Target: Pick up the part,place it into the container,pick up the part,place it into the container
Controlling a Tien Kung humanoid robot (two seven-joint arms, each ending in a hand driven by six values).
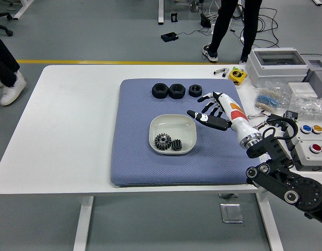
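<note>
Hovering open-fingered and empty right of the bowl, right hand sits nearest the nuts, lying beyond-left

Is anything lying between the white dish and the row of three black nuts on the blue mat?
No. In the head view the strip of blue mat between the white dish and the black nuts is bare; the right hand hovers off to the dish's right.

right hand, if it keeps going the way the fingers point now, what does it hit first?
Probably the row of black nuts: the open right hand points up-left toward them, past the bowl's far corner. Height is unclear; it may pass above.
</note>
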